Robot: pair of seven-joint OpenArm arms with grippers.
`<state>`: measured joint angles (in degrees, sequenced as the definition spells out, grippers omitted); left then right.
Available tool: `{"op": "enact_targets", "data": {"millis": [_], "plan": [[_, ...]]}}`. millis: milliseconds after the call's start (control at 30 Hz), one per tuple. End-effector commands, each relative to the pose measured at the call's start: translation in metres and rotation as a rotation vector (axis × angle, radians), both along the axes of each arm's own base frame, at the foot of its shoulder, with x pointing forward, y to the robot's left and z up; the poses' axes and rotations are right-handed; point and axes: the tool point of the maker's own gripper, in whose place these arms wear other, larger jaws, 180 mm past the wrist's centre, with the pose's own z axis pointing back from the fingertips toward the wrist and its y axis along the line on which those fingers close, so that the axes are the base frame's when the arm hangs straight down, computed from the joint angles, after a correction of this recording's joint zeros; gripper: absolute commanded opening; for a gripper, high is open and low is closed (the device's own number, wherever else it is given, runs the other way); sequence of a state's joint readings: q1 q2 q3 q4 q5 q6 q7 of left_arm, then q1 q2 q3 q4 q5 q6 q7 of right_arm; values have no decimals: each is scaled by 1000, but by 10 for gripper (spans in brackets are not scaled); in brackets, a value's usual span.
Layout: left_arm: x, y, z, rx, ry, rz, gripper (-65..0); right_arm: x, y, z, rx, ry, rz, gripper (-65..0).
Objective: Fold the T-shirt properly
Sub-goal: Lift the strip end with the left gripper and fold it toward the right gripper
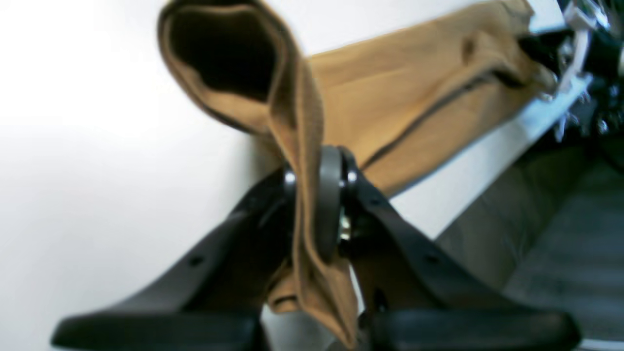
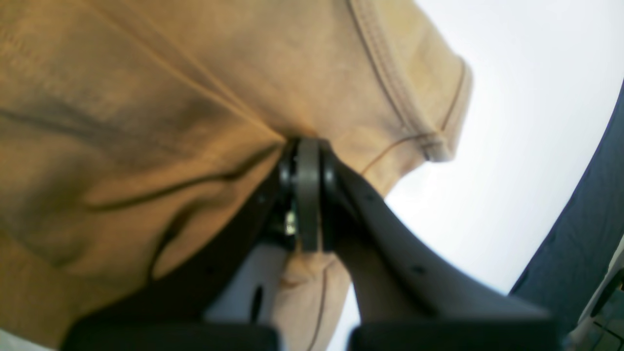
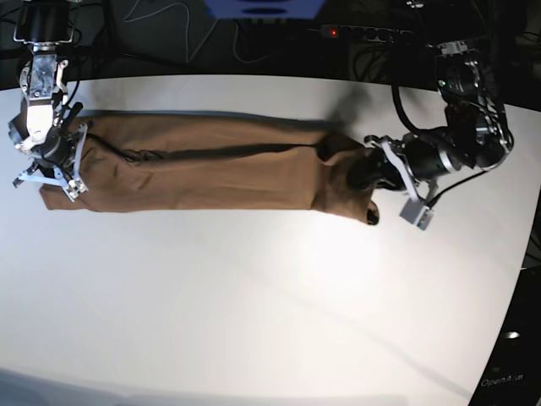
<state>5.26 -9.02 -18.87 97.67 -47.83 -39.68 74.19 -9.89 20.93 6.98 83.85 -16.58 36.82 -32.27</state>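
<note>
The tan-brown T-shirt (image 3: 211,165) lies as a long narrow band across the far part of the white table (image 3: 254,296). My left gripper (image 3: 365,182) is at the band's right end in the base view. In the left wrist view, that gripper (image 1: 319,195) is shut on a raised fold of the T-shirt (image 1: 414,87), with a looped edge standing above the fingers. My right gripper (image 3: 57,161) is at the band's left end. Its wrist view shows it (image 2: 307,185) shut on the T-shirt (image 2: 146,122) near a stitched hem.
Cables and a power strip (image 3: 363,32) run behind the table's far edge, beside a blue object (image 3: 262,8). The table's curved right edge (image 3: 520,279) drops to a dark floor.
</note>
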Motion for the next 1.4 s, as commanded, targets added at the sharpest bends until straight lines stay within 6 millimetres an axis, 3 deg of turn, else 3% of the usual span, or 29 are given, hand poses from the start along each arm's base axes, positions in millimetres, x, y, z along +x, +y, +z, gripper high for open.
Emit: {"op": "enact_targets", "data": {"millis": [0, 333, 567, 933, 1133, 1367], "plan": [[8, -7, 17, -22, -65, -19, -622, -13, 18, -13, 61, 62, 36, -649], [19, -64, 34, -128, -70, -75, -622, -13, 21, -15, 66, 63, 36, -649], [10, -107, 37, -174, -20, -154, -622, -14, 21, -15, 65, 66, 35, -649], [1, -156, 45, -262, 18, -181, -622, -14, 21, -15, 65, 67, 35, -649], [-6, -171, 46, -280, 14, -210, -623, -14, 21, -15, 65, 67, 35, -649], [-8, -171, 27, -277, 75, -201, -621, -14, 21, -15, 65, 67, 35, -649]]}}
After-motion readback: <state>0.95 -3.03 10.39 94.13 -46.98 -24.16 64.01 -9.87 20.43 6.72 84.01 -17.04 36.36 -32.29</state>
